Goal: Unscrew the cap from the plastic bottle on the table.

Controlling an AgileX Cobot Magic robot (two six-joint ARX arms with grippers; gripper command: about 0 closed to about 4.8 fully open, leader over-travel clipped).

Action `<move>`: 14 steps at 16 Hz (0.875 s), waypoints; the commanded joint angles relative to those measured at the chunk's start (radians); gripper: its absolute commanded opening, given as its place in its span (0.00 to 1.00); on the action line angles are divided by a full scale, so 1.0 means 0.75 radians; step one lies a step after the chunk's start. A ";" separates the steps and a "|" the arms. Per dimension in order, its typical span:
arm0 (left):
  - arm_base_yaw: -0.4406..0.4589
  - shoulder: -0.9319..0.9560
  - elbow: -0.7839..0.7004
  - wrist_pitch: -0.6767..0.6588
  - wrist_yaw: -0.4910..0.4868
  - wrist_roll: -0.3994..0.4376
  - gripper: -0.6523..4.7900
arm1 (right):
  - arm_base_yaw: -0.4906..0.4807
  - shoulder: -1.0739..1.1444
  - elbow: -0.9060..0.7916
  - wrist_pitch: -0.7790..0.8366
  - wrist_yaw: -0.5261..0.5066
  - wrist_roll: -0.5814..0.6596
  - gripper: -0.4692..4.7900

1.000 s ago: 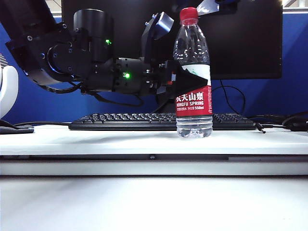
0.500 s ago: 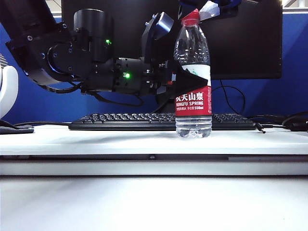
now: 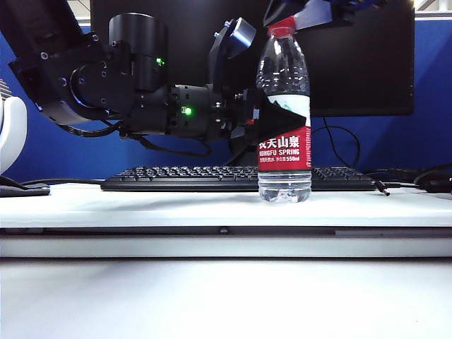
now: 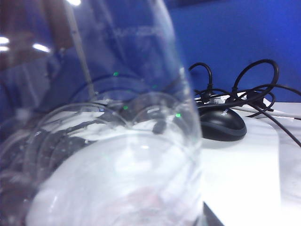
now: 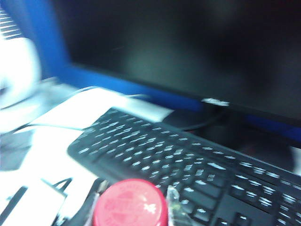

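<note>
Standing upright on the table (image 3: 176,205), in front of a black keyboard (image 3: 183,178) and a dark monitor (image 3: 353,63): one plastic bottle (image 3: 284,120), clear and ribbed, white-and-red label reading "NONGFU SPRING", water in its base.

Left gripper (image 3: 272,120): reaches in level from the left of the exterior view, black jaws clamped around the bottle's body at label height. Its wrist camera is filled by the curved clear bottle wall; a computer mouse (image 4: 221,125) and a tangle of black cables (image 4: 244,89) lie on the white surface beyond.

Cap (image 3: 281,27): red, on the bottle's neck, partly hidden in the exterior view by the tool above it. In the right wrist view it shows as a red disc (image 5: 130,203) seen from above, blurred.

Right gripper (image 3: 296,14): at the bottle's top, fingers set on either side of the cap; whether they pinch it or stand just clear cannot be told.
</note>
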 commanded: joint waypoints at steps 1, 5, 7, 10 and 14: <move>0.000 0.001 -0.001 -0.039 0.027 -0.003 0.72 | -0.151 -0.007 0.003 -0.056 -0.418 -0.072 0.37; 0.000 0.001 0.000 -0.038 0.033 -0.004 0.72 | -0.311 0.096 0.045 -0.094 -0.954 -0.108 0.37; 0.000 0.001 0.000 -0.039 0.049 -0.004 0.72 | -0.342 0.174 0.085 -0.100 -1.115 -0.108 0.37; 0.000 0.001 0.000 -0.039 0.052 -0.004 0.72 | -0.351 0.207 0.106 -0.085 -1.101 -0.108 0.37; 0.000 0.001 0.000 -0.038 0.050 -0.004 0.72 | -0.350 0.148 0.116 -0.122 -0.942 -0.069 0.60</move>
